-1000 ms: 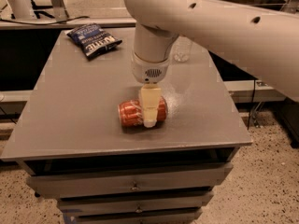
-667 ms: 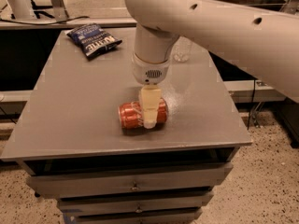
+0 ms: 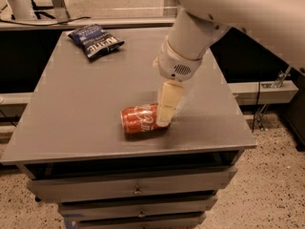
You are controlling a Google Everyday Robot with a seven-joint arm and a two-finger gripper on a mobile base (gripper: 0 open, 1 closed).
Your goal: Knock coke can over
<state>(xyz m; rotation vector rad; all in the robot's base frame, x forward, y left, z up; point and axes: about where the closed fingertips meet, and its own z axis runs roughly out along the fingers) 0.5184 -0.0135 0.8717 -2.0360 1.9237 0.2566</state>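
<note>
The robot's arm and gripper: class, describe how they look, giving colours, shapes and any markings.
The arm is thick, smooth and off-white, with rounded sections and a small dark dot on its shell. Its round wrist has a small dotted grille. The gripper, at one end of the lying coke can, is cream and blocky. No cables show.

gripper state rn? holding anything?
Gripper: down at the right end of the coke can, which lies on its side on the table; open, closed or holding cannot be told.
</note>
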